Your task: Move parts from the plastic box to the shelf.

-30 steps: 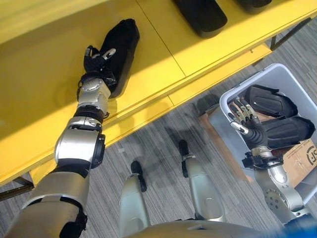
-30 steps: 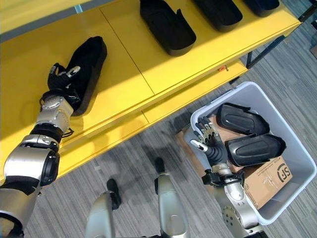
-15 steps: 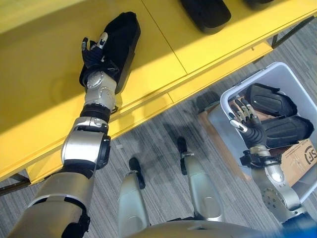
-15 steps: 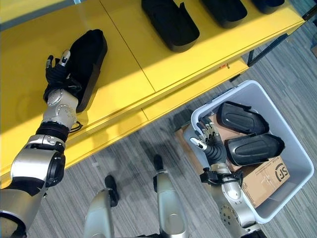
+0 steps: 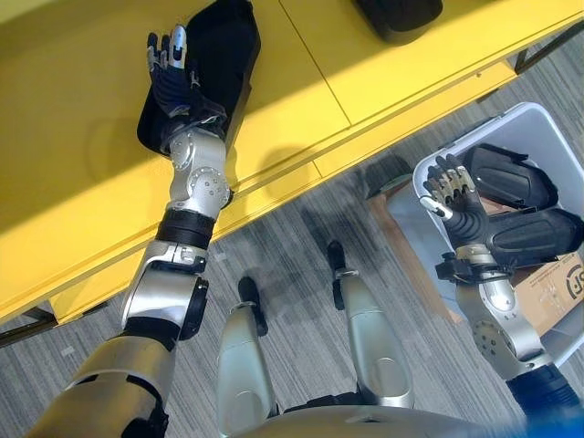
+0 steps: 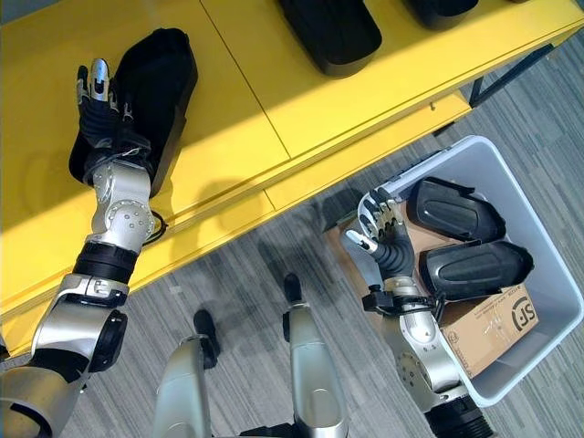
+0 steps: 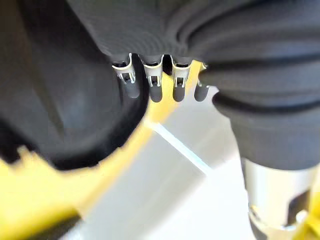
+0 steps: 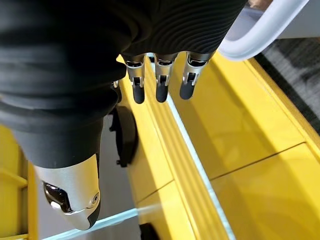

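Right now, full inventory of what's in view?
shelf: one, yellow, along the top of the head views.
parts on shelf: three in view, black; one under the left hand, two more cut off at the top edge.
plastic box: one, grey-white, on the floor at the robot's right.
parts in box: two, black, side by side.
cardboard box: one, brown, inside the plastic box.
floor: grey striped carpet.
left hand: fingers straight, above the shelf part.
right hand: fingers relaxed, above the plastic box's near rim.

grey striped floor (image 6: 246,274), cardboard box (image 6: 488,330)
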### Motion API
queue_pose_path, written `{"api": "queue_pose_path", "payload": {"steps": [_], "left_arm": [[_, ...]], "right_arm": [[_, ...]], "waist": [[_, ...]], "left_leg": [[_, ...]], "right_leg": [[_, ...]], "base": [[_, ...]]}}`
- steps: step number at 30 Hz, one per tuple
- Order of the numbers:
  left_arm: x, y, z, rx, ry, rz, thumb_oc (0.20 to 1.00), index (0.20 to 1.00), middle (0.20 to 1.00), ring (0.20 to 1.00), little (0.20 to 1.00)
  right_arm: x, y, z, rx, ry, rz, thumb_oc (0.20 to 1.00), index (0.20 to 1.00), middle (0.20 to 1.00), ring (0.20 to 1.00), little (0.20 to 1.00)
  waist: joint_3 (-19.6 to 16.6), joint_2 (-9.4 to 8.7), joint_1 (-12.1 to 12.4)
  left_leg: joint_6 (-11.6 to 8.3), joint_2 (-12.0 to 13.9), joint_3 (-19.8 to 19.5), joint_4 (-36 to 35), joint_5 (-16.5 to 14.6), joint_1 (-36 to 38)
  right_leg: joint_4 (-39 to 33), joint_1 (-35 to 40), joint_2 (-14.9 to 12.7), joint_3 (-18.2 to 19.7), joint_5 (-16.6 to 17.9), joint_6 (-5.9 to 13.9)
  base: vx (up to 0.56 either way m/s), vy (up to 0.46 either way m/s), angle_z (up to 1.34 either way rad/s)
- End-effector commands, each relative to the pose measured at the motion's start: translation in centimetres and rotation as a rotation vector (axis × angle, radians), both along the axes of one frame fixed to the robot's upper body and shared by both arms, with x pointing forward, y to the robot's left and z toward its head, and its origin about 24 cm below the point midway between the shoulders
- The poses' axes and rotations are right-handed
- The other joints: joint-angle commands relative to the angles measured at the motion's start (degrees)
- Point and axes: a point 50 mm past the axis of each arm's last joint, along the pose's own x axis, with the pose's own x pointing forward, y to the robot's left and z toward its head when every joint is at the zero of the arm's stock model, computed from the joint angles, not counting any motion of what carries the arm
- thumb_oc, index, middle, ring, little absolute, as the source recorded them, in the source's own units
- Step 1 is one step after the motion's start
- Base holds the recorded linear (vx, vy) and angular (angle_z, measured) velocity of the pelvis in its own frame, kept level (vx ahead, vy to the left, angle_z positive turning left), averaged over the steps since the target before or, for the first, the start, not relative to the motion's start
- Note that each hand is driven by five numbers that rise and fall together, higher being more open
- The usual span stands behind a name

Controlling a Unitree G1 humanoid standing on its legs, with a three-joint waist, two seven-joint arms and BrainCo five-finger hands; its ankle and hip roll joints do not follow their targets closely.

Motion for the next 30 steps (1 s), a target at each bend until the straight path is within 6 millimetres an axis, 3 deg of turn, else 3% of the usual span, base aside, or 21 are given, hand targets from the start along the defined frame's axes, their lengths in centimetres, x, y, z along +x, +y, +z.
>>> {"api": "queue_pose_path", "payload": {"steps": [1,7,12,13,15,17,20,23,28,30], "left_arm": [[-1.5,0.3,2.1,0.006,-0.177,-0.013,1.0,1.0,1.0,1.0,1.0],[-4.2,-1.1,3.4,0.06,-0.334,-0.088,1.0,1.0,1.0,1.0,1.0],[-6.4,0.4,3.2,0.36,-0.365,0.043,1.0,1.0,1.0,1.0,1.0],[-7.1,0.8,3.0,0.493,-0.365,0.098,1.0,1.0,1.0,1.0,1.0],[-7.5,1.1,2.7,0.504,-0.367,0.114,1.0,1.0,1.0,1.0,1.0],[-10.0,2.7,1.7,1.043,-0.326,0.338,1.0,1.0,1.0,1.0,1.0],[-10.7,3.7,0.9,1.318,-0.264,0.458,1.0,1.0,1.0,1.0,1.0],[-11.2,4.8,0.2,1.734,-0.198,0.648,1.0,1.0,1.0,1.0,1.0],[-11.7,5.5,-1.5,2.282,-0.185,0.688,1.0,1.0,1.0,1.0,1.0],[-11.7,5.5,-2.4,2.366,-0.176,0.652,1.0,1.0,1.0,1.0,1.0]], "right_arm": [[-0.6,-0.9,2.1,-0.021,-0.122,-0.024,1.0,1.0,1.0,1.0,1.0],[-0.5,-0.9,2.3,-0.037,-0.139,-0.017,1.0,1.0,1.0,1.0,1.0],[-0.6,-1.3,2.7,-0.068,-0.166,0.01,1.0,1.0,1.0,1.0,1.0],[-0.7,-1.6,2.6,-0.07,-0.164,0.01,1.0,1.0,1.0,1.0,1.0],[-0.8,-1.7,2.7,-0.078,-0.169,0.013,1.0,1.0,1.0,1.0,1.0],[-1.2,-2.4,2.9,-0.083,-0.188,0.044,1.0,1.0,1.0,1.0,1.0],[-1.4,-2.8,3.1,-0.089,-0.197,0.052,1.0,1.0,1.0,1.0,1.0],[-1.7,-3.3,3.2,-0.104,-0.203,0.057,1.0,1.0,1.0,1.0,1.0],[-2.1,-3.8,3.2,-0.131,-0.197,0.077,1.0,1.0,1.0,1.0,1.0],[-2.3,-3.9,3.2,-0.139,-0.197,0.074,1.0,1.0,1.0,1.0,1.0]], "waist": [[-1.1,0.79,0.6],[-1.5,1.49,1.1],[-2.0,2.22,1.9],[-2.2,2.45,2.1],[-2.2,2.52,2.2],[-2.6,3.07,3.0],[-2.8,3.33,3.3],[-3.1,3.62,3.7],[-3.1,4.07,4.0],[-3.0,4.14,4.3]], "left_leg": [[-1.77,2.0,-6.4,-0.3,0.9,-0.2],[-1.53,1.6,-6.6,-0.7,1.1,0.6],[-1.37,1.4,-6.5,-1.4,1.3,2.0],[-1.38,1.3,-6.5,-1.7,1.4,2.3],[-1.35,1.3,-6.6,-1.7,1.4,2.4],[-1.41,1.2,-6.6,-2.3,1.5,3.4],[-1.47,1.1,-6.6,-2.6,1.6,3.9],[-1.54,1.0,-6.6,-2.8,1.8,4.0],[-1.74,1.0,-6.5,-2.7,1.6,4.4],[-1.69,1.0,-6.5,-2.6,1.6,4.4]], "right_leg": [[0.8,3.9,-3.1,2.4,-2.4,2.26],[0.5,5.0,-3.3,2.2,-2.3,2.28],[0.0,6.3,-3.6,2.0,-2.1,2.29],[-0.1,6.6,-3.6,1.9,-2.1,2.35],[-0.2,6.7,-3.6,1.9,-2.1,2.34],[-0.8,8.0,-4.0,1.6,-2.0,2.49],[-1.1,8.6,-4.3,1.2,-2.1,2.66],[-1.3,8.9,-4.6,1.0,-1.8,2.89],[-1.5,9.8,-5.3,0.7,-2.2,3.46],[-1.6,9.9,-5.4,0.6,-2.2,3.58]], "base": [[0.0,0.002,0.04],[0.0,0.0,0.0],[0.0,0.0,0.0],[0.0,0.0,0.0],[-0.01,0.003,0.03],[-0.02,0.002,0.0],[-0.01,0.003,0.08],[-0.01,0.013,0.05],[0.0,0.0,0.0],[-0.01,0.007,0.02]]}}
